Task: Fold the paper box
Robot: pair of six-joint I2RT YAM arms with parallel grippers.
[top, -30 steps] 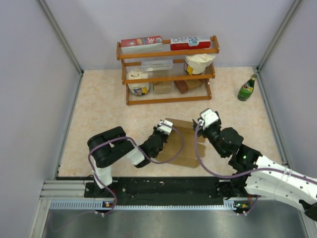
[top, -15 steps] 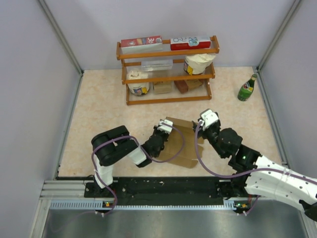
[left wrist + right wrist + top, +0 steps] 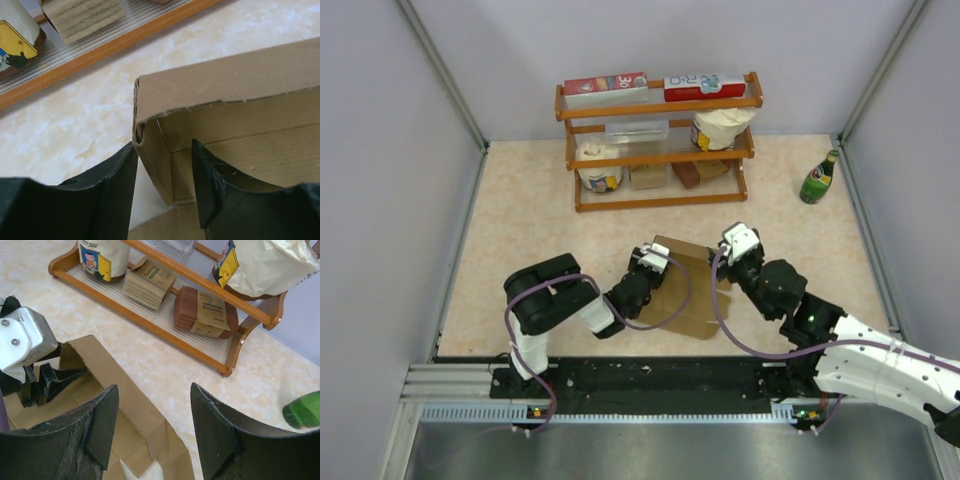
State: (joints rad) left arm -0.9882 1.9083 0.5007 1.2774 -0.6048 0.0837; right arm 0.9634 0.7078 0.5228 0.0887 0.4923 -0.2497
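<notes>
The paper box (image 3: 695,300) is a brown cardboard sheet lying half raised between my two arms, its far wall standing up. In the left wrist view my left gripper (image 3: 164,145) is open and straddles the box's (image 3: 235,80) upright left corner: a short side wall stands between the fingers (image 3: 112,185), with a gap on either side lower down. My right gripper (image 3: 153,387) hangs open above the far wall of the box (image 3: 107,375), one finger over the inside and the other over the table. From above, the left gripper (image 3: 655,262) and right gripper (image 3: 735,245) sit at the box's far corners.
A wooden shelf (image 3: 660,150) with jars, bags and red-and-white cartons (image 3: 605,88) stands behind the box. A green bottle (image 3: 818,178) stands at the back right. Grey walls close in the table on three sides.
Almost nothing has moved. The left arm's elbow shifted slightly right and the right gripper edged a little down; the box keeps its shape.
</notes>
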